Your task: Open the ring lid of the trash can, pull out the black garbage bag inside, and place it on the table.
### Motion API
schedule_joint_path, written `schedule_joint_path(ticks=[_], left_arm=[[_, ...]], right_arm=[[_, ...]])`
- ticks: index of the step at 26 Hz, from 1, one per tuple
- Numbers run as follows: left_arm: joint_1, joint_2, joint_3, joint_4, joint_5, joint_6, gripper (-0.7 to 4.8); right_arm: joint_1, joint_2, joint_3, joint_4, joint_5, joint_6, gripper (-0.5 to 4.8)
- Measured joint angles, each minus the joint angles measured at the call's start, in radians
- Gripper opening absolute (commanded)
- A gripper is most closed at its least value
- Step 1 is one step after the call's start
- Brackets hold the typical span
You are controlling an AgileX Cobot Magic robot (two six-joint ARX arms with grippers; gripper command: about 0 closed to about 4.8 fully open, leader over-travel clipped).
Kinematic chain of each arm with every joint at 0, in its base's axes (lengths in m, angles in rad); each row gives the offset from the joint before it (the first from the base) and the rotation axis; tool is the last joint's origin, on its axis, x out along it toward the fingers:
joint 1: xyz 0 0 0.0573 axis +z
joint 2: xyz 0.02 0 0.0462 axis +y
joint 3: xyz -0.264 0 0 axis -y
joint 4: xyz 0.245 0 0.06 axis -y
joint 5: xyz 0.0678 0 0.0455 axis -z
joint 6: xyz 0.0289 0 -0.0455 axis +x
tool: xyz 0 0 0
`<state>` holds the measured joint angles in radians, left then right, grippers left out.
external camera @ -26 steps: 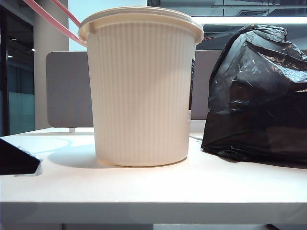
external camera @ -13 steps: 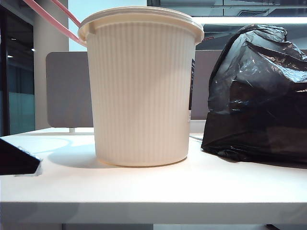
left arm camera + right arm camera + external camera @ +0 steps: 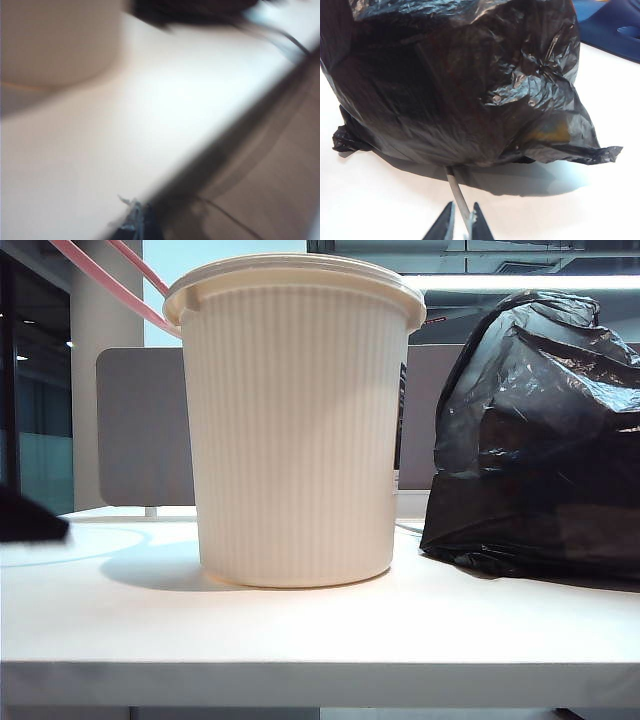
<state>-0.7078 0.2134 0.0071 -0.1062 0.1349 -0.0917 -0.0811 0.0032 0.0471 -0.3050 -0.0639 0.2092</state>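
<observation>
The cream ribbed trash can (image 3: pixel 295 430) stands upright in the middle of the white table (image 3: pixel 300 630). Its pink ring lid (image 3: pixel 100 275) is swung up and back at the can's upper left. The black garbage bag (image 3: pixel 540 440) rests on the table to the right of the can. My left gripper (image 3: pixel 30 518) is a dark shape at the far left edge; in the blurred left wrist view its tips (image 3: pixel 137 220) look shut and empty over the table's front edge. My right gripper (image 3: pixel 461 222) hangs just short of the bag (image 3: pixel 455 80), jaws nearly shut on a thin grey cable.
A grey-brown partition panel (image 3: pixel 145 425) stands behind the can. A thin grey cable (image 3: pixel 456 187) lies on the table under the bag and runs toward the right gripper's tips. A dark blue slipper (image 3: pixel 615 30) lies beyond the bag.
The left gripper's dark shape at the left edge has risen and drawn back toward the frame's edge. Can, lid and bag have not moved.
</observation>
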Motion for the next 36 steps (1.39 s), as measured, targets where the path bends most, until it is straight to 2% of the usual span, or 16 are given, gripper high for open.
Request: schedule_joint_path(ticks=[5, 13, 19, 26, 36], left_arm=[[0.190, -0.087, 0.000, 0.001, -0.002, 0.000, -0.05], [0.396, -0.154, 0.000, 0.000, -0.003, -0.001, -0.05], [0.508, -0.183, 0.000, -0.001, -0.004, -0.001, -0.05], [0.568, -0.212, 0.000, 0.003, -0.003, -0.001, -0.05], [0.567, -0.211, 0.000, 0.001, -0.003, -0.003, -0.05]], right_arm=[[-0.001, 0.000, 0.000, 0.000, 0.000, 0.000, 0.45], [0.000, 0.000, 0.000, 0.000, 0.000, 0.000, 0.45], [0.000, 0.000, 0.000, 0.000, 0.000, 0.000, 0.45], [0.000, 0.000, 0.000, 0.000, 0.000, 0.000, 0.45], [0.000, 0.000, 0.000, 0.000, 0.000, 0.000, 0.45]])
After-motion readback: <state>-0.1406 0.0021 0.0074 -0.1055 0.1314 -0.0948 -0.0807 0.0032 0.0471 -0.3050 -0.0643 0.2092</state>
